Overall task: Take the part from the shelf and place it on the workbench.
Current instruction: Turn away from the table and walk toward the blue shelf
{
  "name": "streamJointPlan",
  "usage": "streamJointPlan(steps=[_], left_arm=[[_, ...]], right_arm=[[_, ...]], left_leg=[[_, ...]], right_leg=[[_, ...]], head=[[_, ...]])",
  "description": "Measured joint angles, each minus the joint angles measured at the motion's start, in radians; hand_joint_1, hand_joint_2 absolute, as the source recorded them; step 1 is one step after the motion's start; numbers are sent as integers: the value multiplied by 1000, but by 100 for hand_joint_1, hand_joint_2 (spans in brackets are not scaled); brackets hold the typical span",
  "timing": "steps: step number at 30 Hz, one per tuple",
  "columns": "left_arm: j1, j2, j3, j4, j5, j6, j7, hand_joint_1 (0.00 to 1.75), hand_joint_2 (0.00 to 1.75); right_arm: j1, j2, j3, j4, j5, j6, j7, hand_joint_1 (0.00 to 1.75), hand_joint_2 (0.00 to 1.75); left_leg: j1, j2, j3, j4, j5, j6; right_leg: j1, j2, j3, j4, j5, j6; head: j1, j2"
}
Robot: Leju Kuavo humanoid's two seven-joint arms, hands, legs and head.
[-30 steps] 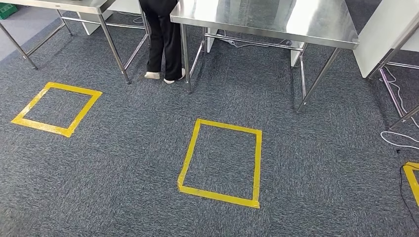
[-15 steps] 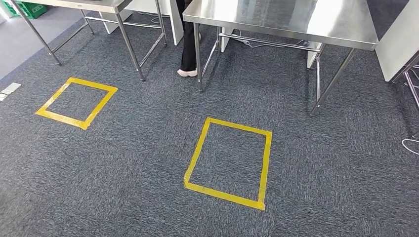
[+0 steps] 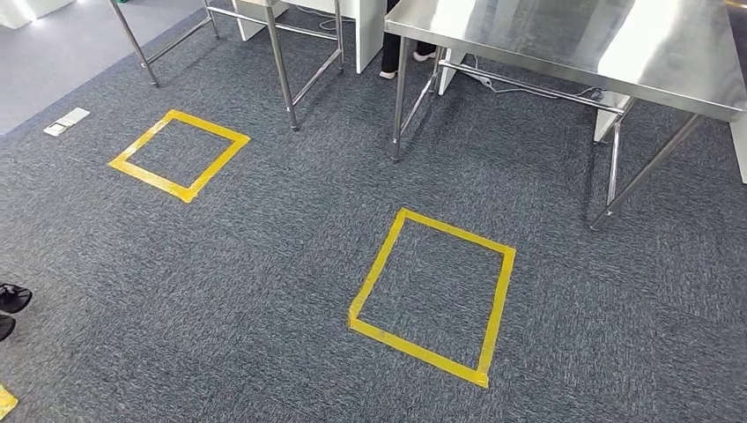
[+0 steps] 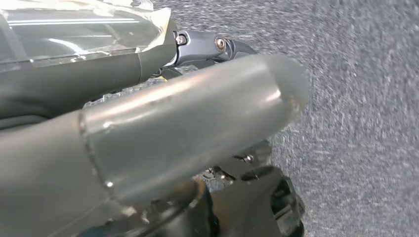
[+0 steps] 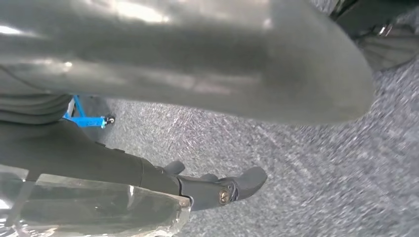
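Observation:
A steel workbench (image 3: 573,44) stands at the far right of the head view, and its top is bare. No part is in sight. In the left wrist view my left hand (image 4: 163,123) hangs over the carpet, its thick grey thumb and a dark finger (image 4: 212,47) stretched out with nothing between them. In the right wrist view my right hand (image 5: 197,98) hangs the same way. Its thumb is apart from its dark finger (image 5: 222,190), with bare carpet showing in the gap.
Two yellow tape squares mark the grey carpet, one in the middle (image 3: 432,295) and one at the left (image 3: 179,152). Legs of a second steel table (image 3: 282,70) stand at the back. A person's feet (image 3: 405,60) show behind the workbench; black shoes (image 3: 13,304) lie at the left edge.
The whole picture has slid right as my view turned left. The person's legs now sit mostly behind the workbench. Black shoes and a floor socket have come into sight on the left.

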Motion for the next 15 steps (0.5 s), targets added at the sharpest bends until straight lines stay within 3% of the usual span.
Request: streamJointPlan(steps=[2,4,5,6,8,9,11,13,15], left_arm=[[-2,-1,0,0,0,0,0,0,0],[-2,-1,0,0,1,0,-1,0,0],[-1,-1,0,0,1,0,0,0,0],[0,-1,0,0,1,0,0,0,0],[1,-2,0,0,1,0,0,0,0],[1,-2,0,0,1,0,0,0,0],[1,-3,0,0,1,0,-1,0,0],[3,-2,1,0,1,0,-1,0,0],[4,-1,2,0,1,0,-2,0,0]], right_arm=[[2,0,0,0,0,0,0,0,0],[6,0,0,0,0,0,0,0,0],[7,0,0,0,0,0,0,0,0],[8,-1,0,0,0,0,0,0,0],[7,-2,0,0,0,0,0,0,0],[7,-2,0,0,0,0,0,0,0],[5,-3,0,0,0,0,0,0,0],[3,-3,1,0,0,0,-1,0,0],[1,-2,2,0,0,0,-1,0,0]], left_leg=[[1,-21,-6,-3,8,11],[0,-46,-11,-2,12,16],[-1,-60,-12,-1,13,16],[-2,-73,-13,-1,14,15],[-1,-99,-12,1,16,11],[-3,-110,-13,1,17,7],[-5,-125,-16,2,19,-2],[-5,-137,-21,2,22,-13],[-3,-113,-36,28,3,-23]], right_leg=[[-6,50,-51,114,-60,-4],[-8,68,-109,239,-108,-4],[-8,71,-116,256,-108,2],[-8,73,-106,235,-92,9],[-12,95,-39,91,-30,23],[-12,109,-11,26,-5,24],[-9,123,14,-38,18,15],[-8,108,16,-39,23,2],[-15,90,20,-44,30,-13]], head=[[2,0],[2,0],[2,0],[2,0],[3,0],[3,0],[2,0],[1,0],[-1,0]])
